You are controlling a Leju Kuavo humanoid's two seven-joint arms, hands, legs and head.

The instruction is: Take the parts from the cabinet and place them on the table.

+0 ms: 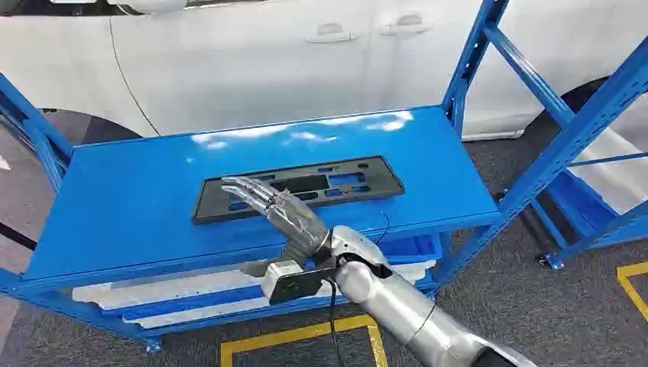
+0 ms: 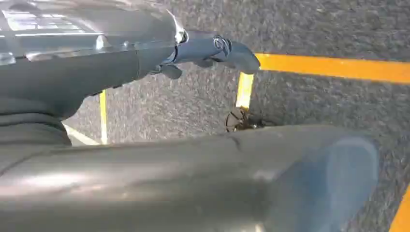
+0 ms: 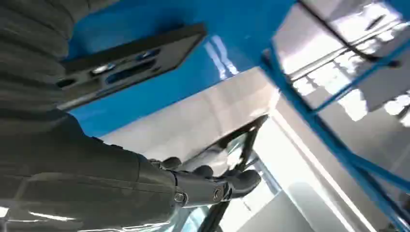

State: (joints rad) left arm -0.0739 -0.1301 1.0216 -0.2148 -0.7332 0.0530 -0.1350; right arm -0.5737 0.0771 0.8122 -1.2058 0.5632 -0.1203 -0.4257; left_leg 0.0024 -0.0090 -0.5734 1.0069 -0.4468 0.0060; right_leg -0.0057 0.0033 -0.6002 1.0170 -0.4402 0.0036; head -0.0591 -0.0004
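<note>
Fingers (image 1: 248, 191) outstretched over black part (image 1: 336, 182) (white car (image 1: 267, 53) behind shelf (image 1: 137, 206)).

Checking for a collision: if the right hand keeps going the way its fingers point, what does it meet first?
Probably the flat black plastic panel on the blue metal shelf; the right hand hangs over its near-left part, height unclear.

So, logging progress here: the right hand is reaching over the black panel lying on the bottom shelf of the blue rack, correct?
Not the bottom shelf. In the head view the black panel lies on the rack's top shelf, with the right hand reaching over it.
</note>
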